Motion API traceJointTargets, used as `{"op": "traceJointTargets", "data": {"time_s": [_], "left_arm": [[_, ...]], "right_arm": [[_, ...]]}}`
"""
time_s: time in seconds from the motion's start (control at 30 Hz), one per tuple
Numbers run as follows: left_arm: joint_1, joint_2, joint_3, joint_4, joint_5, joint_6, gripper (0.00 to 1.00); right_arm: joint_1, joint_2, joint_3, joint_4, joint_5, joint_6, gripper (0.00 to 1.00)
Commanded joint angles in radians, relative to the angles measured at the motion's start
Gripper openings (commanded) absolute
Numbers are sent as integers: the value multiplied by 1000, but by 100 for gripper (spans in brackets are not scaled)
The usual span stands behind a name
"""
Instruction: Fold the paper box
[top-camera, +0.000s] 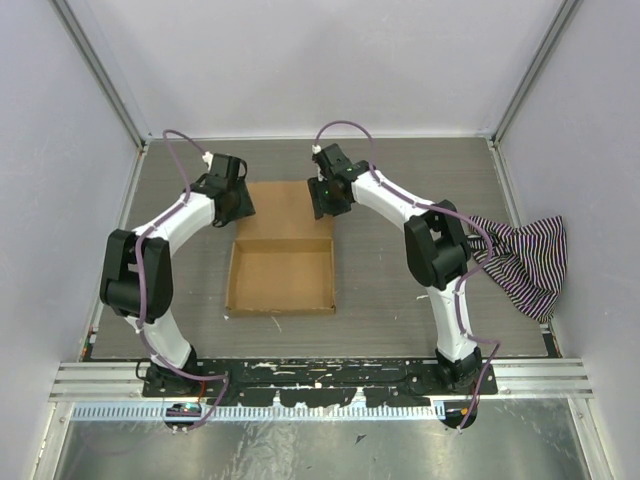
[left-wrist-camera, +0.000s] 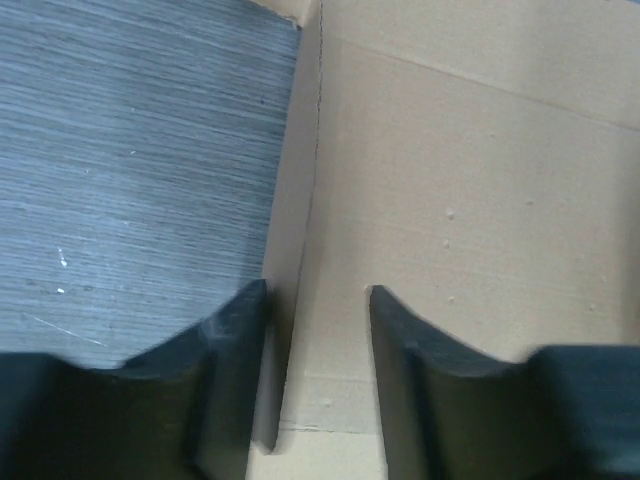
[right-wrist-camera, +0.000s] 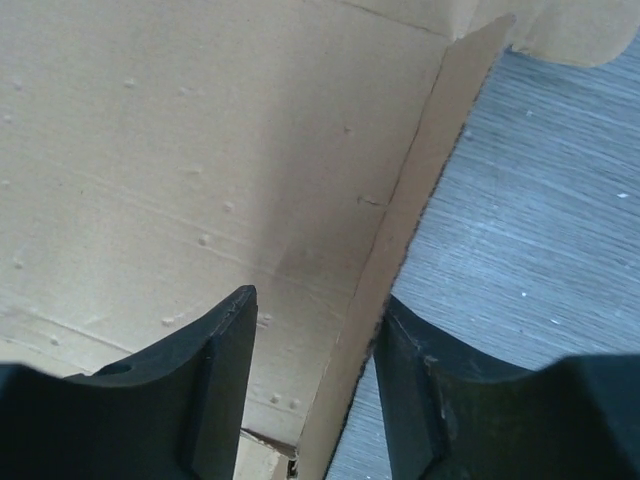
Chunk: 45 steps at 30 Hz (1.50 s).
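Box (top-camera: 282, 275) likely light, thin card, stiff only off the creases. Left gripper (left-wrist-camera: 315, 335) jaws apart, left flap (left-wrist-camera: 293, 230) standing between them. Right gripper (right-wrist-camera: 315, 345) apart, astride right flap (right-wrist-camera: 402, 240). Best pinch flaps low, near fold.

Overhead view looking down from behind, both wrist views close above paper box (top-camera: 281, 275) edges

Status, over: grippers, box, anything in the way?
Both open: left gripper astride left lid flap, right gripper astride right lid flap. Box tray formed, lid lying open. Cloth off right, not obstructing.
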<state>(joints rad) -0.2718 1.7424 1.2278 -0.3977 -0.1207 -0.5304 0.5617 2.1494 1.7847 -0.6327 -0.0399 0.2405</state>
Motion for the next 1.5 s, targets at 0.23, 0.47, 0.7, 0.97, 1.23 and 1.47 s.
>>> {"op": "traceJointTargets", "data": {"time_s": [0.23, 0.47, 0.7, 0.97, 1.23, 1.47], "left_arm": [[-35, 12, 20, 38, -53, 51, 0], [-61, -187, -218, 339, -72, 71, 0], [-142, -369, -437, 693, -133, 215, 0], [-210, -465, -633, 1055, -148, 336, 0], [-249, -519, -695, 1155, -176, 401, 0], [-262, -528, -707, 1172, -205, 421, 0]], "right_arm": [[-13, -32, 61, -45, 125, -27, 48], [-76, -131, -20, 20, 64, -48, 53], [-130, -149, -1, 22, 5, -72, 53], [-159, -180, 16, 18, -17, -93, 50], [-160, -228, 29, -44, 94, -93, 47], [-164, -227, 50, -90, 151, -84, 22]]}}
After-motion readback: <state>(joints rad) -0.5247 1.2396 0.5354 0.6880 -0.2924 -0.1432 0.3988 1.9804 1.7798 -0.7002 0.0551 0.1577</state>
